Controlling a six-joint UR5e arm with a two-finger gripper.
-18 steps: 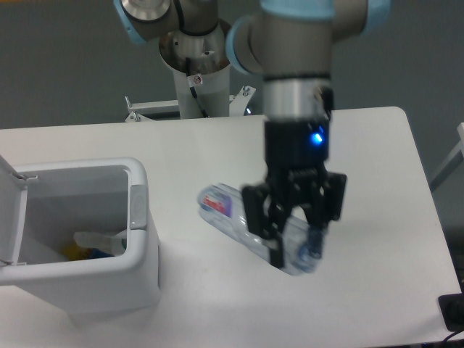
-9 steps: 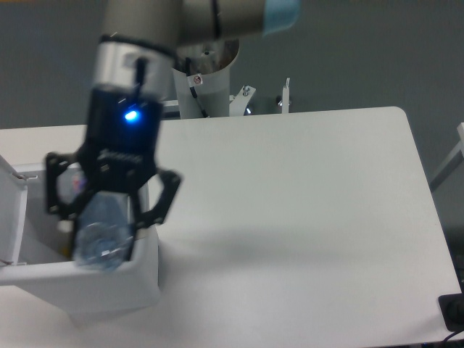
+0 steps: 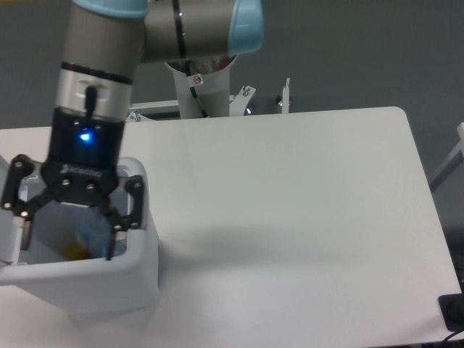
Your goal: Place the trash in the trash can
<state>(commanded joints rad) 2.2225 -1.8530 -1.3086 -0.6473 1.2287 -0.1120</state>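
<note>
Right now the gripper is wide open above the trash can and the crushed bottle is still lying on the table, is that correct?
Not quite. The gripper is wide open above the trash can, but the fixed camera shows no bottle on the table; a bluish shape lies inside the can.

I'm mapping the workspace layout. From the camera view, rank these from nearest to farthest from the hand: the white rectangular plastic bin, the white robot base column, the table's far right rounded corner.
1. White rectangular plastic bin: right below the open hand, at the left.
2. White robot base column: behind, up and to the right.
3. Far right rounded corner of the white table: across at the right edge.
</note>
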